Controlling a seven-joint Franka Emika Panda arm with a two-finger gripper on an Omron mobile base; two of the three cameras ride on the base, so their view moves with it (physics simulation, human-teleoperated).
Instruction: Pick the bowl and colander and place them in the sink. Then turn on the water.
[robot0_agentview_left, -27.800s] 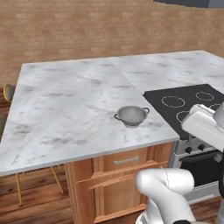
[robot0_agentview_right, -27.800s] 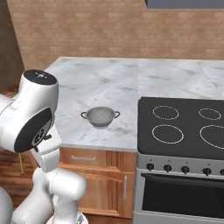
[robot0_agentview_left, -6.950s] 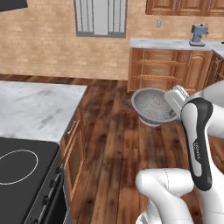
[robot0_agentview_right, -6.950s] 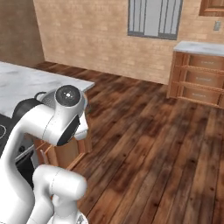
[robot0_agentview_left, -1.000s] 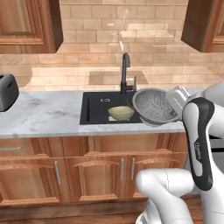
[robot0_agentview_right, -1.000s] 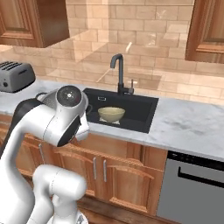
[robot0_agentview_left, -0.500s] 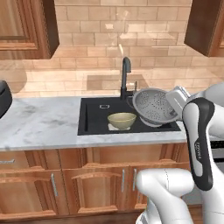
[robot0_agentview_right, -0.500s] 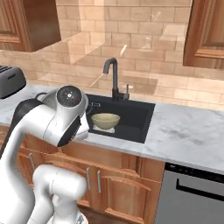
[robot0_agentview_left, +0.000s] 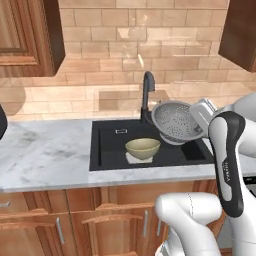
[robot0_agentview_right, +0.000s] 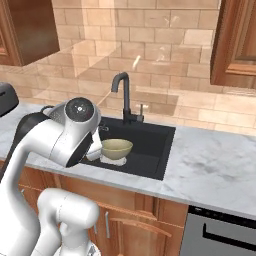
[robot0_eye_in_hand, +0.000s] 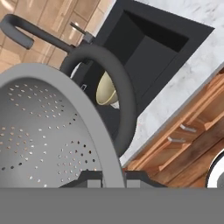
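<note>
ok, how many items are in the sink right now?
2: the bowl and the flat white item it sits on. The colander is held above the sink's right side by the gripper.

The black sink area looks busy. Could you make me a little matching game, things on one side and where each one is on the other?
Things:
1. round yellow-tan bowl
2. grey perforated metal colander
3. tall dark curved faucet
4. two-finger gripper

Places or states:
A. stands at the back rim of the black rectangular sink
B. shut on the colander's rim
C. sits inside the sink basin
D. held tilted in the air above the sink's right side

Pairs: 1-C, 2-D, 3-A, 4-B
</note>
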